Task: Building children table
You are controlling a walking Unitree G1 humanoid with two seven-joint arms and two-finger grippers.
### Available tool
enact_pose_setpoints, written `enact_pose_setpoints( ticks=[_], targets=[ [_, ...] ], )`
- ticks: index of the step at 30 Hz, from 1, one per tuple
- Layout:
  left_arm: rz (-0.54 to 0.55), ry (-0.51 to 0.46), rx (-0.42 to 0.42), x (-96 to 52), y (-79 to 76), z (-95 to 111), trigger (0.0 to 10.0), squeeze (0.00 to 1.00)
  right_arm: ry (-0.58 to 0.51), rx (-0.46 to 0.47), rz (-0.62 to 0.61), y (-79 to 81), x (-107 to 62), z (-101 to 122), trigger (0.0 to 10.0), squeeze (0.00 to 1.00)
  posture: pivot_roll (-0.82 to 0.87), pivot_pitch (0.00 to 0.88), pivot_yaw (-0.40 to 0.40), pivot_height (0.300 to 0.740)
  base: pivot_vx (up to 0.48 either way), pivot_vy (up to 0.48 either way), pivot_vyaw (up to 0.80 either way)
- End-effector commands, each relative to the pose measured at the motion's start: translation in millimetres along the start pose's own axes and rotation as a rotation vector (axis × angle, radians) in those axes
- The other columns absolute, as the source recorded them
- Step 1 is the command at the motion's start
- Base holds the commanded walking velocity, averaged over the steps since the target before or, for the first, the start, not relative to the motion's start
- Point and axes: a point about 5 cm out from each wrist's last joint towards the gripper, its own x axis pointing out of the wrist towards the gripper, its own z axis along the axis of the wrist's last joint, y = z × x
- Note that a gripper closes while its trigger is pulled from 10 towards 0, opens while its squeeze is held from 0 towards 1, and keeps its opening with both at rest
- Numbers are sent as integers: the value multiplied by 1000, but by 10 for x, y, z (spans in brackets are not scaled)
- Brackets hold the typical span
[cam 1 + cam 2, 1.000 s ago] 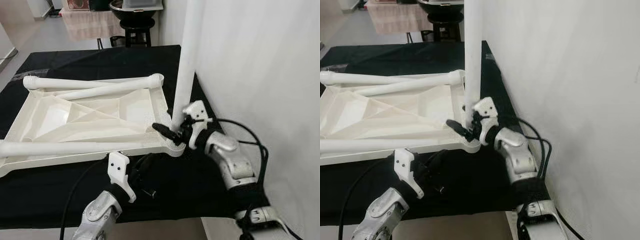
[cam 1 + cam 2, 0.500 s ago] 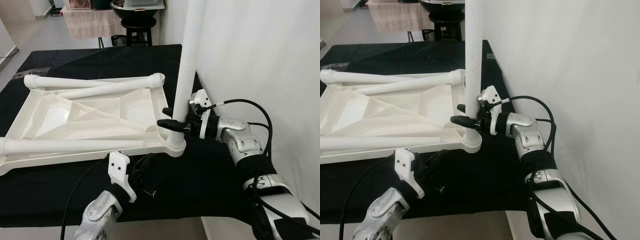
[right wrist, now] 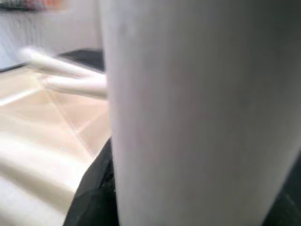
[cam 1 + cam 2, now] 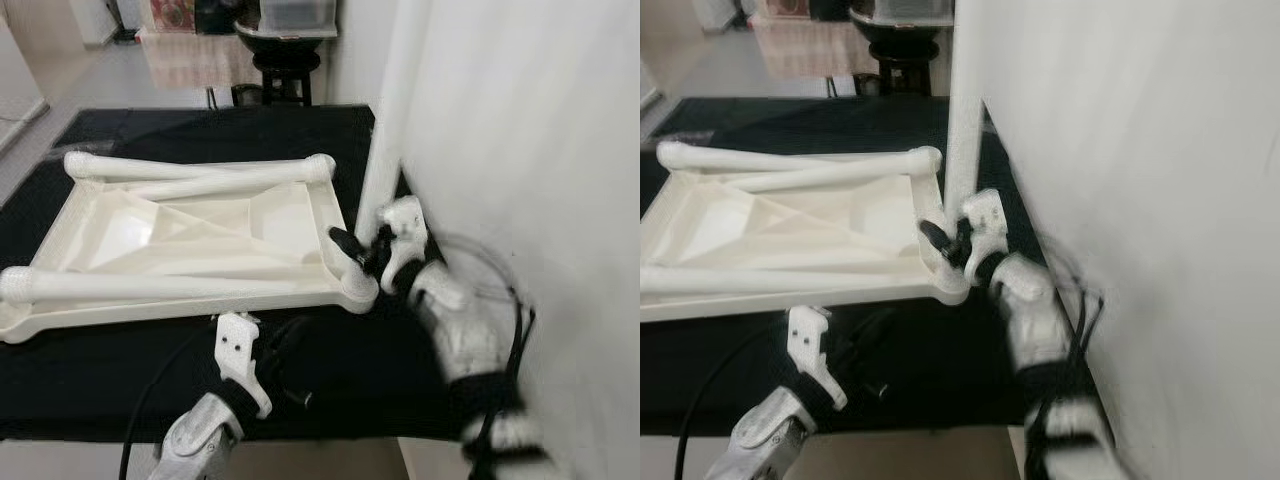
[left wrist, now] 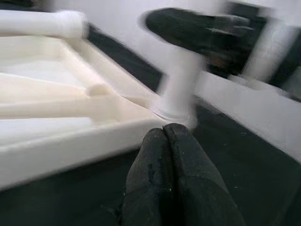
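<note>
Nearest me, the left end effector (image 4: 285, 350) hovers low over the black-covered desk (image 4: 120, 390), its two black fingers pressed together on nothing, just short of the near edge of the upturned white plastic children's tabletop (image 4: 200, 240). That tabletop lies underside up, ribbed and hollow, so I judge it light and stiff but slick to the touch. A little further in, at its near right corner, the right end effector (image 4: 352, 252) is clamped on the upright white plastic table leg (image 4: 385, 160) just above the round corner socket (image 4: 358, 290). The leg looks like a smooth, rigid tube, so a hold low near the socket seems wise for steadiness. Beyond, two more white plastic legs (image 4: 190, 170) lie across the far side of the tabletop, with another along the near rim.
</note>
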Motion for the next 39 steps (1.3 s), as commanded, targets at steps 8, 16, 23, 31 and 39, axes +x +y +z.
enact_pose_setpoints(
  ticks=[8, 16, 23, 31, 39],
  targets=[
    [8, 17, 12, 1, 24, -26, 10000, 0, 231, -20, 54, 176, 53, -395, 10000, 0, 62, 65, -43, 740, 0, 0, 0],
    [5, 20, 9, 5, 23, -32, 10000, 0, 103, 25, 195, 13, 187, -169, 10000, 1000, 63, 57, -37, 740, 0, 0, 0],
    [4, 20, 6, 14, 16, -35, 10000, 0, -12, -15, 360, -250, 288, 179, 10000, 0, 66, 58, -39, 740, 0, 0, 0],
    [7, 16, 4, 29, 17, -34, 10000, 0, 68, -121, 607, -409, 375, 237, 10000, 0, 76, 54, -43, 740, 0, 0, 0],
    [8, 14, 1, 40, 14, -39, 10000, 0, 138, -40, 715, -447, 417, 165, 0, 0, 82, 53, -46, 740, 0, 0, 0]
  ],
)
